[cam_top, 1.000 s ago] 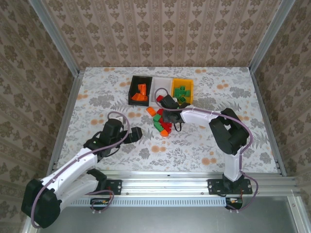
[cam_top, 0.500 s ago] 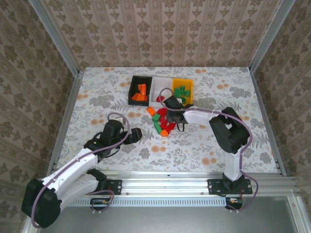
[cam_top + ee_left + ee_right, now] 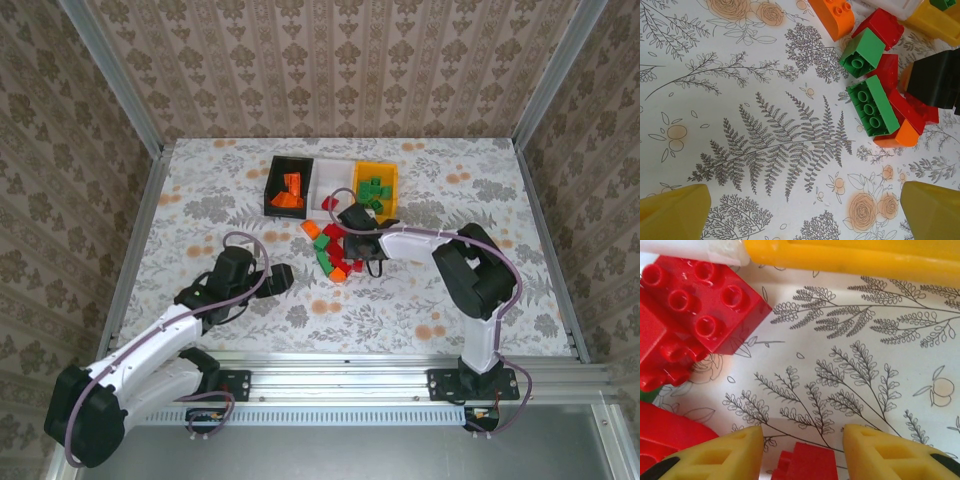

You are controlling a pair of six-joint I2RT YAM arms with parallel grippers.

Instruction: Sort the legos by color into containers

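Sorting stage: part-way, by your reading of the layout. Orange legos (image 3: pixel 290 190) lie in the black bin (image 3: pixel 270 196) and green legos (image 3: pixel 375 190) in the yellow bin (image 3: pixel 376 166).
White bin (image 3: pixel 335 172): it stands between the other two. You cannot tell what it holds, but it is probably meant for red.
Loose pile (image 3: pixel 336 252): red, green and orange bricks touch one another on the counter (image 3: pixel 200 200), just in front of the bins, so each carry is short.
Right tool (image 3: pixel 802 450): it sits low at the pile's right edge, beside the white and yellow bin walls. Its jaws stand part-way apart astride a small red lego (image 3: pixel 807 464). They do not pinch it yet.
Left tool (image 3: pixel 802 215): its fingers are spread wide and hold nothing. It hovers over bare counter just left of the pile, likely parked there to leave the right arm room.
Caution: neighbouring bricks crowd the red one, so a close may nudge them.
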